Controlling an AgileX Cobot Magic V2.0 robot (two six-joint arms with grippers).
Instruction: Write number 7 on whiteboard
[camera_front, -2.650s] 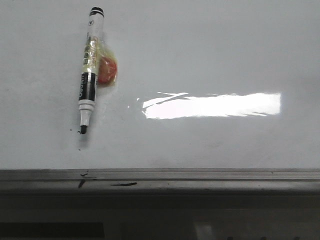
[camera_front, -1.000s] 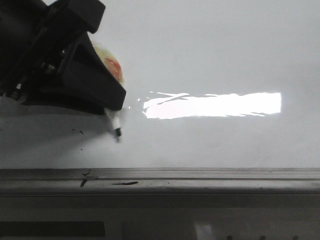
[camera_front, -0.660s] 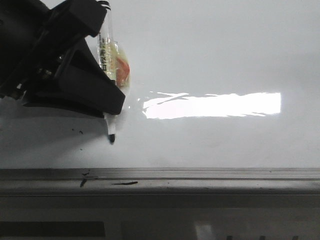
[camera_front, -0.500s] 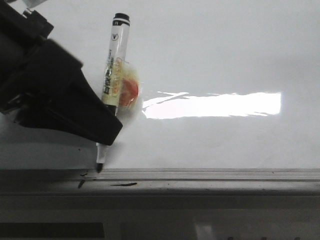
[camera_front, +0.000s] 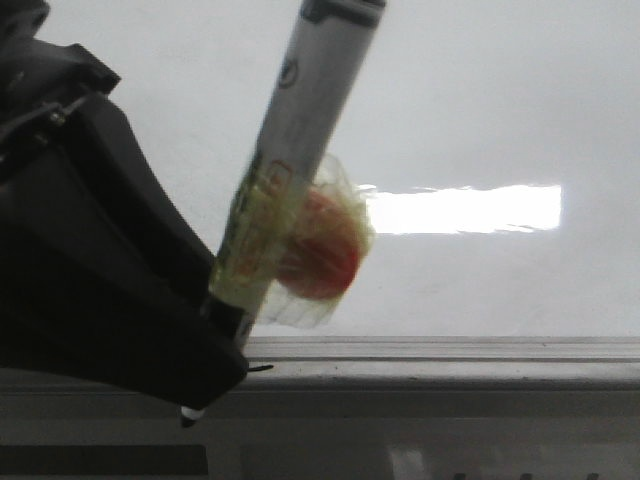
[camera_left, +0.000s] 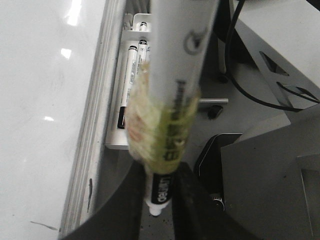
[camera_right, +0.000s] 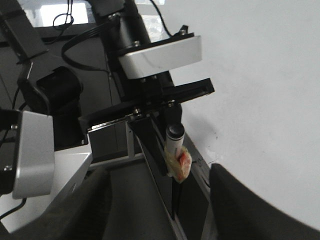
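My left gripper (camera_front: 205, 385) is shut on a white marker (camera_front: 300, 150) near its black-banded writing end, and the small tip pokes out below the fingers. Yellowish tape holds a red blob (camera_front: 322, 255) to the barrel. The marker hangs tilted in the air over the grey rail (camera_front: 450, 350) at the near edge of the whiteboard (camera_front: 480, 90). In the left wrist view the fingers (camera_left: 187, 200) squeeze the marker (camera_left: 172, 100). My right gripper (camera_right: 160, 210) is open and holds nothing, off the board's edge. The number 7 is not in view.
A white tray (camera_left: 116, 142) of spare markers sits beyond the rail, beside black cables (camera_left: 240, 85) and grey arm housings. Short stray black marks lie on the rail (camera_front: 262, 368). A bright rectangular glare (camera_front: 470, 208) lies on the board.
The marker lay loose on the board; my left gripper came over it, took hold and has lifted it toward the camera, past the near rail.
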